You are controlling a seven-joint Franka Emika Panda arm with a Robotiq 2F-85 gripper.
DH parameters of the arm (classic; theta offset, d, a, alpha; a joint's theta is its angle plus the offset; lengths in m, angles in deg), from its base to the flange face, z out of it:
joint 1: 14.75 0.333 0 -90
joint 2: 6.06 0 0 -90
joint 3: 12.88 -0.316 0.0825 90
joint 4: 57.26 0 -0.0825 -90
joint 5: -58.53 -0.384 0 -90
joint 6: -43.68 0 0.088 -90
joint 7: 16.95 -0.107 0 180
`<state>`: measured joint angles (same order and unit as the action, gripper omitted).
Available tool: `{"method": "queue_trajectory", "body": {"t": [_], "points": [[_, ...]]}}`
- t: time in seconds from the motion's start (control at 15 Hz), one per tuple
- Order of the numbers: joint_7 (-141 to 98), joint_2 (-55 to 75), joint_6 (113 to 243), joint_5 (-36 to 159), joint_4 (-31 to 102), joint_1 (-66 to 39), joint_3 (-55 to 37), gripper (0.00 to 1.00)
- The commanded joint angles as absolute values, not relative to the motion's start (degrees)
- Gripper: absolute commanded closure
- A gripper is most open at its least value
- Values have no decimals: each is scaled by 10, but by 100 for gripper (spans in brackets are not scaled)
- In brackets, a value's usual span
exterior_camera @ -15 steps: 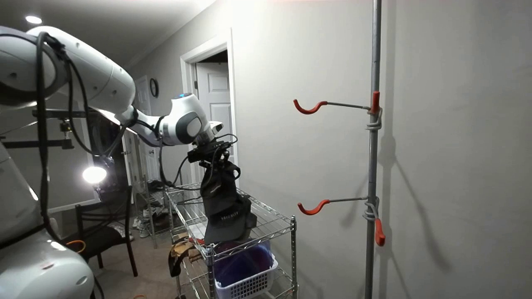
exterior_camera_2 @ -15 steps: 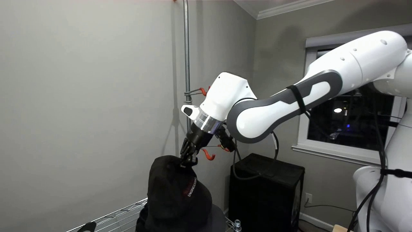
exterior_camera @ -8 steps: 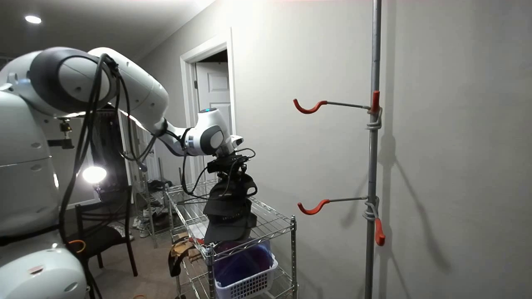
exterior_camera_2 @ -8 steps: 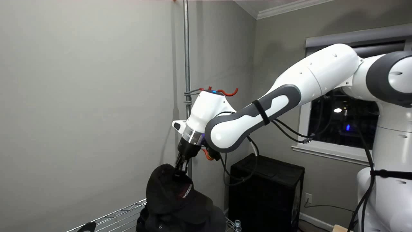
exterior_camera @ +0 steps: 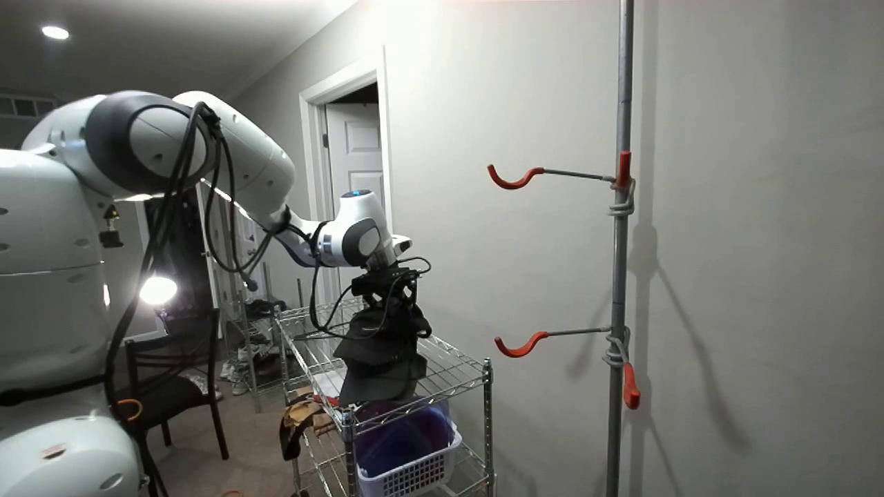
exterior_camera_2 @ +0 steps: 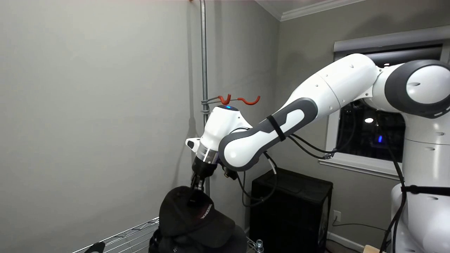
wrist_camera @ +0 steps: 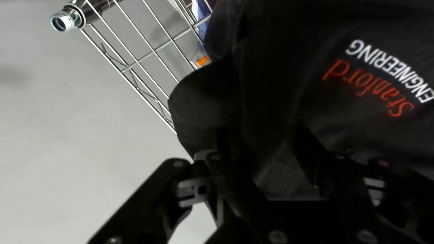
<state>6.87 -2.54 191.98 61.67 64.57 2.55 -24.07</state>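
Black cap (exterior_camera_2: 179, 215) lies over a lower cap (exterior_camera: 378, 385) — pincer (wrist_camera: 261, 136) at the upper crown, jaws apart.

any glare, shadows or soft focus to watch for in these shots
Wrist view: the gripper looks out of focus, the cap very dark, its lettering readable; in an exterior view, the lamp glares white and a shadow runs beside the pole; in an exterior view, bright spots, perhaps reflections, dot the window.
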Motion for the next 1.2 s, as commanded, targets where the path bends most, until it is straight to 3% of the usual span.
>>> {"method": "queue_trajectory", "body": {"t": [0.0, 0.13, 0.27, 0.8, 1.13], "points": [[62, -32, 1908, 626, 643, 11, -254, 15], [65, -48, 1908, 622, 653, 11, -255, 2], [62, -71, 1914, 631, 668, 11, -254, 0], [34, -251, 1907, 679, 803, -9, -234, 0], [88, -407, 1879, 633, 914, 9, -163, 0]]}}
